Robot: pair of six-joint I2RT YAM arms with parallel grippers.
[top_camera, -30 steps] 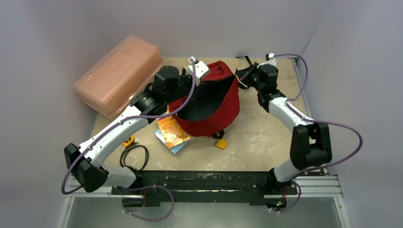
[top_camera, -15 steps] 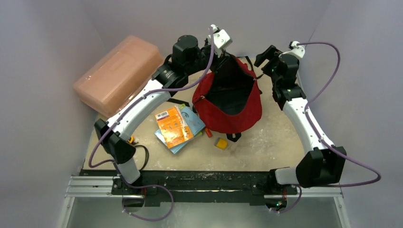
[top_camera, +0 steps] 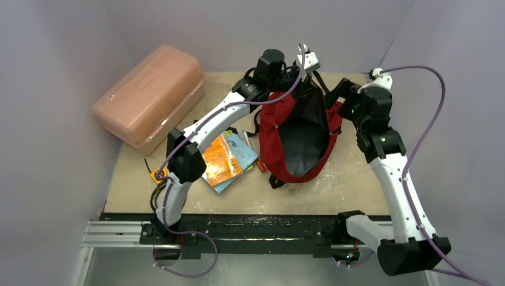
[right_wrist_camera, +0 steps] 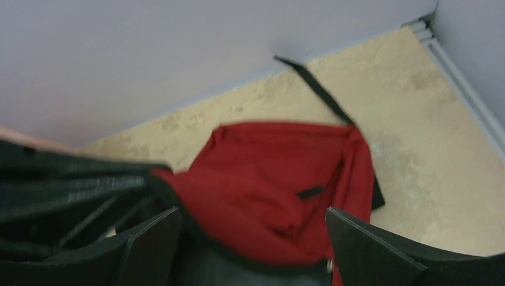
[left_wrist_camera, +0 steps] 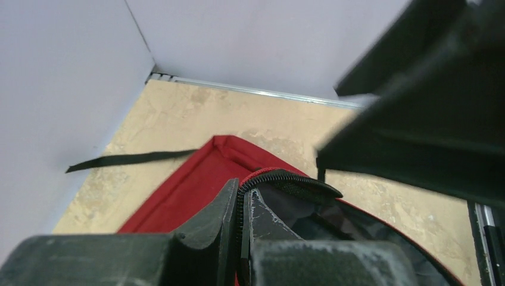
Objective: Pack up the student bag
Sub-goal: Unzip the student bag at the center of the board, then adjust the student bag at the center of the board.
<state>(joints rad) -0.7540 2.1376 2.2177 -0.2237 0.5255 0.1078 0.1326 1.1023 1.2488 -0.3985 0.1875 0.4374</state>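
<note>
On the desk [top_camera: 345,185], a pink box [top_camera: 149,95] sits far left, and orange and blue booklets [top_camera: 223,158] lie just beside the red student bag [top_camera: 301,140], which stands mid-desk toward the back wall with its mouth gaping. The left gripper [top_camera: 299,76] is pressed together on the zipper rim [left_wrist_camera: 280,179] at the bag's back, holding it up, while the right gripper [top_camera: 336,98] hangs spread wide at the bag's right edge, holding nothing. Judgement: the right gripper should pinch the opposite rim squarely on the zipper tape, not on loose fabric, then draw outward gently so the mouth holds open for loading.
</note>
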